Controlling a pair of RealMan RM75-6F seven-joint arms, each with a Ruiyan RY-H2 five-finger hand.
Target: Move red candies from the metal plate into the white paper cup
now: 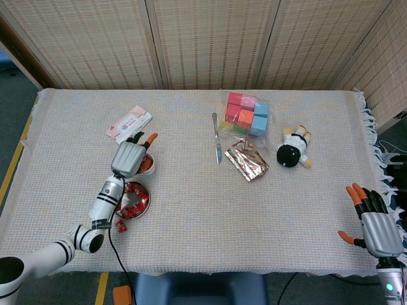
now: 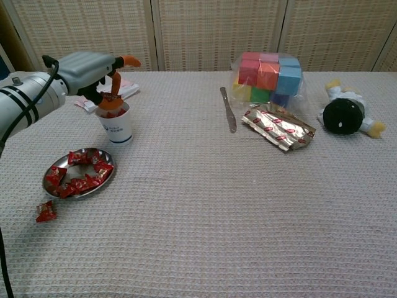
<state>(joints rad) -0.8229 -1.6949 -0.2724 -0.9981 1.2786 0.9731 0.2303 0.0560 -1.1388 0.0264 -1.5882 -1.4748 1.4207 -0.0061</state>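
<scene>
**Left hand spreading over the cup**

Candies [image 2: 79, 178] are sitting in the metal plate [image 2: 51, 186] at the near left of the desk [image 2: 211, 205], a pile of red wrappers, and one loose red candy [image 2: 45, 212] is lying on the cloth just nearer than the plate. I am holding my left hand [image 2: 93, 69] right above the white paper cup [image 2: 118, 127], which is standing upright just beyond the plate. Its orange-tipped fingers [image 2: 130, 61] are fanning apart, one pointing out to the right and others reaching down toward the cup's mouth, where red is showing. I am seeing a red candy still between that hand's thumb and finger. From the head camera the left hand [image 1: 130, 158] is covering most of the cup [image 1: 148, 166].

My right hand [image 1: 375, 225] is resting far off at the near right edge of the desk, fingers apart and holding nothing, showing only in the head view.

Farther across the desk, a pink packet [image 2: 127, 90] is lying behind the cup. A knife [image 2: 228, 109] is lying near the middle, a shiny foil wrapper [image 2: 278, 128] just right of it, a bag of coloured blocks [image 2: 268, 76] beyond both, and a small plush toy [image 2: 346, 115] at the far right.
</scene>
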